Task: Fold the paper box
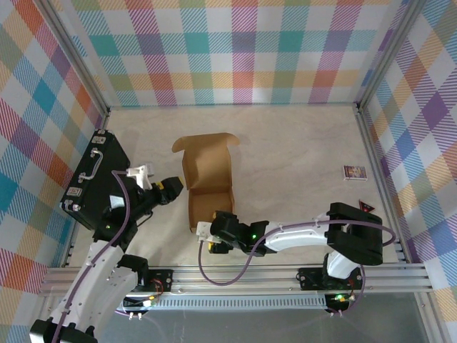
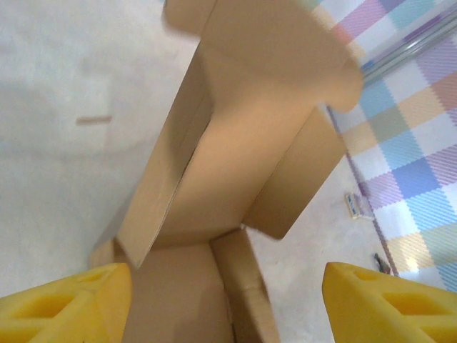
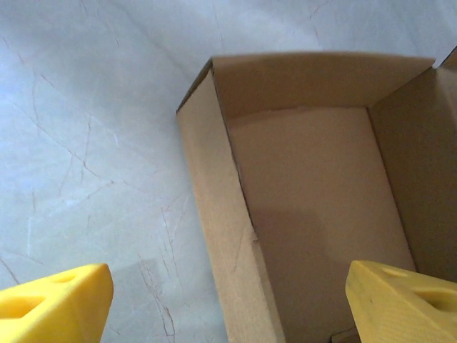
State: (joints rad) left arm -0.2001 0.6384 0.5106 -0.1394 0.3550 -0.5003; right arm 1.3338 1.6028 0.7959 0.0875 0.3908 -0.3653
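The paper box (image 1: 208, 191) is plain brown cardboard, standing as an open tray in the middle of the table with its lid flap (image 1: 203, 151) raised at the far side. My left gripper (image 1: 173, 188) is at the tray's left side. In the left wrist view it (image 2: 228, 307) is open, with yellow fingers (image 2: 64, 304) wide apart over the tray floor and a side wall (image 2: 246, 286). My right gripper (image 1: 213, 229) is at the tray's near edge. It (image 3: 228, 307) is open too, and a tray wall (image 3: 228, 236) stands between its fingertips (image 3: 403, 300) without touching them.
A black hard case (image 1: 96, 182) leans at the left wall, close behind the left arm. A small printed packet (image 1: 354, 172) lies at the far right. Plaid walls enclose the table on three sides, and a metal rail (image 1: 235, 275) runs along the near edge.
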